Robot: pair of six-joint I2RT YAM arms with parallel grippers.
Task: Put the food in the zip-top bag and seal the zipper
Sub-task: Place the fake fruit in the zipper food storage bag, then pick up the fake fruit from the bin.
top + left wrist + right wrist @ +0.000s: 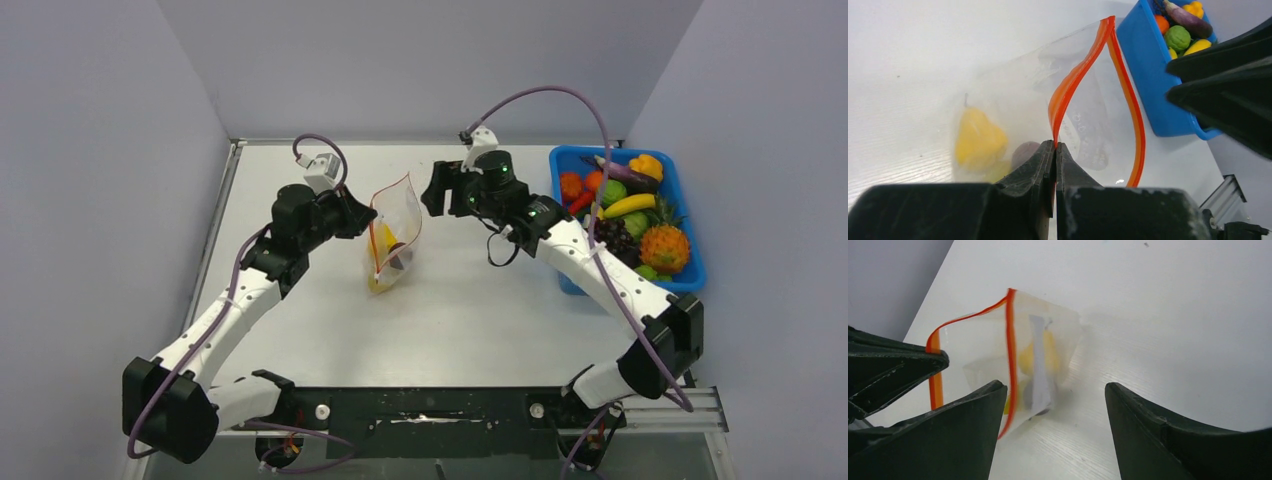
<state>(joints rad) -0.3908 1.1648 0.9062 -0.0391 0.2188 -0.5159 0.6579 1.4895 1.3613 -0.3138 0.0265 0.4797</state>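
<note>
The clear zip-top bag (397,232) stands on the table with its mouth gaping upward. My left gripper (1055,145) is shut on one side of the red zipper (1075,82) and holds that edge up. Inside the bag lie a yellow piece of food (979,140) and a dark purple piece (1024,152). My right gripper (1054,387) is open and empty, just to the right of the bag (1043,355), its left finger close to the zipper's other side (1010,340). In the top view the right gripper (437,190) hovers beside the bag's mouth.
A blue bin (682,200) at the right table edge holds more food (630,215): banana, grapes, pineapple, several round pieces. The same bin (1148,75) shows behind the bag in the left wrist view. Grey walls close off the left, back and right.
</note>
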